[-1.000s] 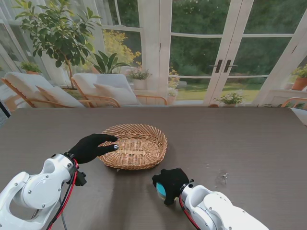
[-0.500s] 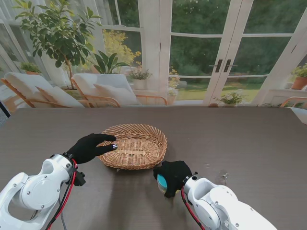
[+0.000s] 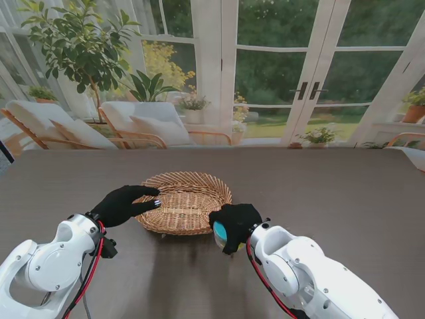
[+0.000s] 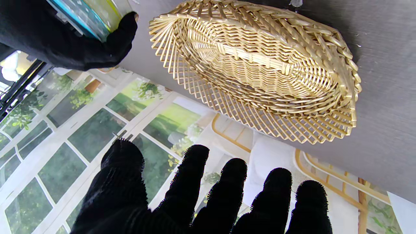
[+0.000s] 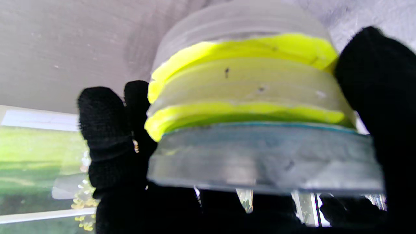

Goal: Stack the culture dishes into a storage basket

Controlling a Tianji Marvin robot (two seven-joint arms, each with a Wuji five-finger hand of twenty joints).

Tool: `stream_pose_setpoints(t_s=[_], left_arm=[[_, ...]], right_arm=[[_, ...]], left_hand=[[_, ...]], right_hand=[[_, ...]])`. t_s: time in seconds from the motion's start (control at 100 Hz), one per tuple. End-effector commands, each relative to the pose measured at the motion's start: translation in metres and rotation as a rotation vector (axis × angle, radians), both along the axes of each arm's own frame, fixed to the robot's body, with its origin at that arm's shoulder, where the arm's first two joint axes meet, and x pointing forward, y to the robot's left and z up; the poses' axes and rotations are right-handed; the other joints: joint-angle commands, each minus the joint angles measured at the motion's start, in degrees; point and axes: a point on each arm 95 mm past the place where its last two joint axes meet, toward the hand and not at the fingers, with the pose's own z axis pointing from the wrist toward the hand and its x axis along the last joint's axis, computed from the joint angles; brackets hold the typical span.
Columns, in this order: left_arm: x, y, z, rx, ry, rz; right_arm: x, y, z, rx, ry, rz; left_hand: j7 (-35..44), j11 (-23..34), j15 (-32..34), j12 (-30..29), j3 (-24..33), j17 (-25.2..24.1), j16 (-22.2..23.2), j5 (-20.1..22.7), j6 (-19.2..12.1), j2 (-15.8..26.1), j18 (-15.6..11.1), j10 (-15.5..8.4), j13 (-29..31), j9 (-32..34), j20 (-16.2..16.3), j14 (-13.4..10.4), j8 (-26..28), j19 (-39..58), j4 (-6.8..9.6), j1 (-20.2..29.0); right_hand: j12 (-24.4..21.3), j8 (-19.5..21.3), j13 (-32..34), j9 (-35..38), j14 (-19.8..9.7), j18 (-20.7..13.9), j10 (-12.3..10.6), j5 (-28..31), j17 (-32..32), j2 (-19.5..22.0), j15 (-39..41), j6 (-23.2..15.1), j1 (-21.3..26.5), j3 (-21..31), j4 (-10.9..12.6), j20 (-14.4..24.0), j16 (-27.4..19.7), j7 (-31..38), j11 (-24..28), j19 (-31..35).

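Wicker basket mid-tabletop, left hand spread in the air above its left rim; right hand clasping stacked culture dishes beside its right rim.

the basket is woven pale wicker, rough and matt. the table looks like dark matt wood grain. both hands wear black knit cloth. the dishes are clear glossy plastic.
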Motion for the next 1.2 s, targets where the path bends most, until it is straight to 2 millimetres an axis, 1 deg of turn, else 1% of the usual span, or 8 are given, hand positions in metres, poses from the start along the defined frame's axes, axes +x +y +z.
stream_pose_setpoints(t_s=[0.0, 0.3, 0.73, 0.88, 1.19], left_arm=[[-0.002, -0.002, -0.001, -0.003, 0.014, -0.01], [-0.002, -0.002, -0.001, -0.002, 0.015, -0.006], [-0.002, 0.0, -0.001, -0.001, 0.021, 0.003], [-0.002, 0.0, -0.002, 0.0, 0.025, 0.007], [-0.003, 0.001, -0.001, 0.004, 0.038, 0.019]], right_arm=[[0.007, 0.008, 0.011, 0.007, -0.012, 0.004], [0.03, 0.025, 0.025, 0.036, -0.032, -0.016], [0.064, 0.049, 0.032, 0.06, -0.065, -0.029], [0.076, 0.056, 0.03, 0.071, -0.074, -0.033], [0.095, 0.072, 0.02, 0.08, -0.07, -0.028]], left_hand=[[0.2, -0.1, 0.4, 0.5, -0.6, -0.1, 0.1, 0.5, 0.5, 2.0, 0.3, 0.5, 2.0, 0.5, 0.8, 0.8, 0.1, 0.4, 1.9, 1.6], [0.2, -0.1, 0.4, 0.5, -0.6, -0.1, 0.1, 0.6, 0.5, 2.0, 0.2, 0.5, 2.0, 0.4, 0.8, 0.8, 0.1, 0.4, 1.9, 1.6], [0.2, -0.1, 0.4, 0.5, -0.6, -0.1, 0.1, 0.6, 0.5, 2.0, 0.3, 0.5, 2.0, 0.5, 0.8, 0.8, 0.1, 0.4, 1.91, 1.6], [0.1, -0.1, 0.4, 0.5, -0.6, -0.1, 0.1, 0.4, 0.5, 2.0, 0.3, 0.6, 2.0, 0.5, 0.8, 0.8, 0.1, 0.4, 1.91, 1.6], [0.2, -0.1, 0.4, 0.5, -0.6, -0.1, 0.1, 0.5, 0.5, 2.0, 0.3, 0.5, 1.9, 0.5, 0.8, 0.8, 0.1, 0.4, 1.92, 1.7]], right_hand=[[4.0, 0.7, 10.7, 4.6, -14.0, -4.6, -4.3, 8.1, 10.1, 6.9, 3.5, -0.5, 14.5, 14.8, 4.5, 0.3, 0.4, 16.1, 6.3, 2.9], [4.1, 0.5, 10.7, 4.8, -13.8, -4.6, -4.3, 8.1, 10.0, 7.0, 3.5, -0.4, 14.5, 14.6, 4.5, 0.4, 0.4, 16.2, 6.1, 2.9], [4.0, 0.3, 10.6, 5.2, -13.7, -4.5, -4.3, 8.2, 10.0, 6.9, 3.3, -0.2, 14.3, 14.3, 4.4, 0.5, 0.4, 16.1, 5.8, 2.9], [3.9, 0.2, 10.7, 5.5, -13.7, -4.4, -4.2, 8.5, 10.0, 6.7, 3.3, -0.1, 14.2, 14.1, 4.2, 0.5, 0.4, 15.9, 5.7, 2.9], [3.9, 0.0, 10.6, 5.5, -13.7, -4.5, -4.2, 8.7, 10.1, 6.5, 3.2, 0.0, 14.0, 14.1, 3.9, 0.6, 0.4, 15.9, 5.5, 2.9]])
